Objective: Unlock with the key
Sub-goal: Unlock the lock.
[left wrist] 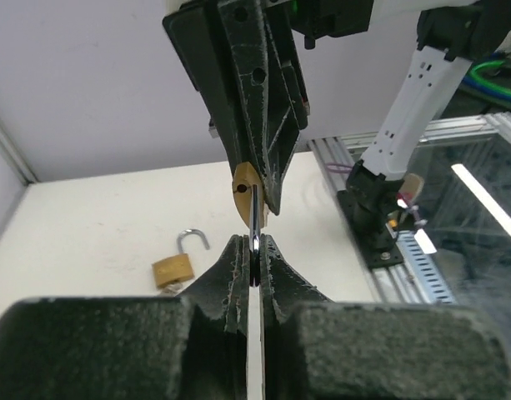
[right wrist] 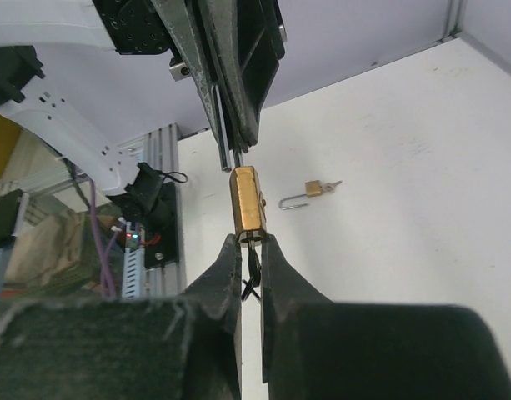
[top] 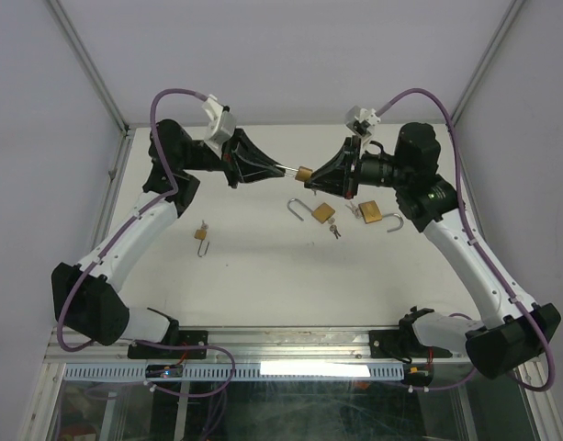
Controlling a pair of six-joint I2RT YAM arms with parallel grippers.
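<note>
A small brass padlock is held in the air over the far middle of the white bench, caught between the two arms where they meet tip to tip. The right gripper has its black fingers closed on the key in the lower end of the padlock's body, and a small dark bit dangles in the gap just beneath it. The left gripper is pinched tight on a slim silver metal stem that runs straight into the opposite end of the padlock. That stem is the shackle. On the bench below and slightly to the right lies an open brass padlock with a raised silver shackle, with small silver keys just beside it. A second open brass padlock lies near it, further right. Well apart on the left side lies a smaller brass padlock.
</note>
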